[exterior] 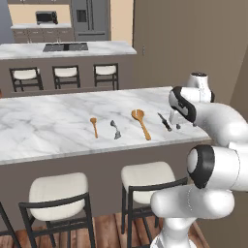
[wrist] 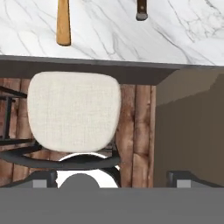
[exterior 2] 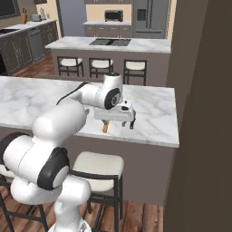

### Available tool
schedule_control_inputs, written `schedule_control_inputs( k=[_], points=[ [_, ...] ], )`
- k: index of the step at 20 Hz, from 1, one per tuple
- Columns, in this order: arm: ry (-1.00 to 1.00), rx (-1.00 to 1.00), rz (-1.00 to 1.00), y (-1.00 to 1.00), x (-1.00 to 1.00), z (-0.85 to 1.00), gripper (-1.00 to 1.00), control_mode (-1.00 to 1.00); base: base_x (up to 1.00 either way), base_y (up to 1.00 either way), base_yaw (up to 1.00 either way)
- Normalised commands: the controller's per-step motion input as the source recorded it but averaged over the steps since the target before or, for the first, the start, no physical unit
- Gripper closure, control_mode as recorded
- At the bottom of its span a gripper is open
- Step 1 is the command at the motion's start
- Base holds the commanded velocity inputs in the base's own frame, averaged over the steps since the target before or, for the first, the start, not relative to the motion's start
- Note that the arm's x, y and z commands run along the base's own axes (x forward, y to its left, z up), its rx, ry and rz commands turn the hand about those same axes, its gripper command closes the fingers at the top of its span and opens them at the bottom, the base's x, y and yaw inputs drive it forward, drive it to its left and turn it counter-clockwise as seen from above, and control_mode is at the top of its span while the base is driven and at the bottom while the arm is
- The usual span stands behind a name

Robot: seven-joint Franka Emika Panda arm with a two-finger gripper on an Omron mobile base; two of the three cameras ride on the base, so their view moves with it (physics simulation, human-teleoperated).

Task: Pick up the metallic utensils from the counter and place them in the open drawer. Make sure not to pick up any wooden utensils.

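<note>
Gripper [exterior 2: 128, 120] released, jaws wide, empty, hovering at counter [exterior: 48, 126] edge. Dark-handled utensil [exterior: 164, 122] just ahead of it, prob your first pick. Skip wooden spoon [exterior: 141, 123] beside.

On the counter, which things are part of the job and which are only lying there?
Job:
grey spoon
dark-handled utensil
counter

Lying about:
short wooden spoon
long wooden spoon
stools
</note>
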Motion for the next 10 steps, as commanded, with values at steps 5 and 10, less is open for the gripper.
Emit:
schedule_control_inputs(
  k=[5,10],
  points=[
    [0.04,0.0,0.0,-0.17,0.56,-0.2,-1.0,-1.0,0.0,0.0,0.0],
    [0.0,0.0,0.0,-0.01,0.46,-0.27,-1.0,-1.0,0.0,0.0,0.0]
  ],
)
